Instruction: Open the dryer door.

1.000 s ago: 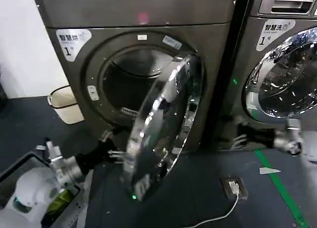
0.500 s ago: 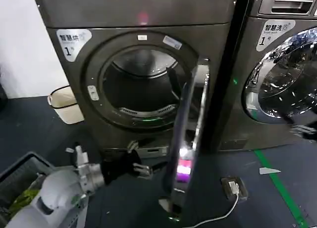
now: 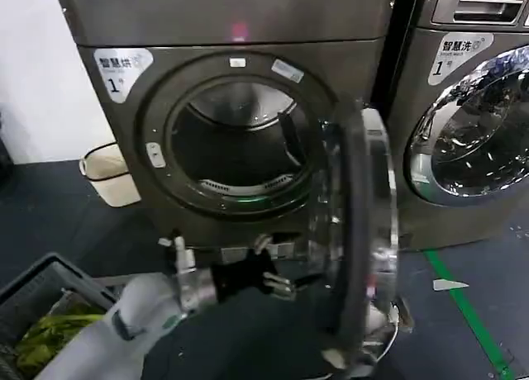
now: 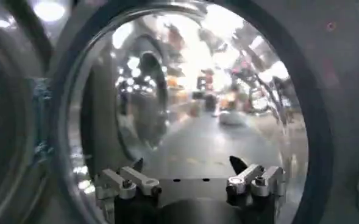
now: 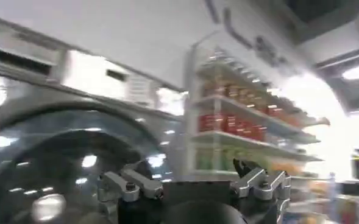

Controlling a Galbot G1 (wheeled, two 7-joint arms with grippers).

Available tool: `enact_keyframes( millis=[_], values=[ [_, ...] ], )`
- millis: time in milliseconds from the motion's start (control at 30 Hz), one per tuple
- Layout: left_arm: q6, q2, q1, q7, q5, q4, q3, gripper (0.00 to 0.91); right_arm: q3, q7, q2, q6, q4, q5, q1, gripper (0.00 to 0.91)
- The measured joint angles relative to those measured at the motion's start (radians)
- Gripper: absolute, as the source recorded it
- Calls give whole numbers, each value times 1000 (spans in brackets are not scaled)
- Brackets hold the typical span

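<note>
Item: dryer door point(image 3: 359, 239), round, chrome-rimmed, hinged at the right of the drum opening point(image 3: 235, 144); stands swung well out from the front panel, roughly edge-on to the head camera, leaving the drum exposed. Left gripper point(image 3: 277, 274): reaching low in front of the machine toward the door's inner face, jaws apart, nothing held; in its wrist view the open fingertips point(image 4: 136, 181) face the glass bowl of the door. Right gripper point(image 5: 191, 182): raised clear of the work, jaws apart, empty. Step judged: final part of the swing, door nearly fully open. Next move calls for a light outward push, or simply withdrawing the left arm without catching the rim.
</note>
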Motion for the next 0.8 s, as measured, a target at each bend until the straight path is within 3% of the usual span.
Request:
enact_keyframes(
  millis=[400, 800],
  values=[
    [-28, -126, -163, -41, 10, 151, 202, 907, 162, 18, -16, -80, -19, -20, -47, 907],
    [-43, -252, -300, -98, 16, 285, 333, 907, 260, 51, -26, -74, -12, -49, -72, 907]
  ],
)
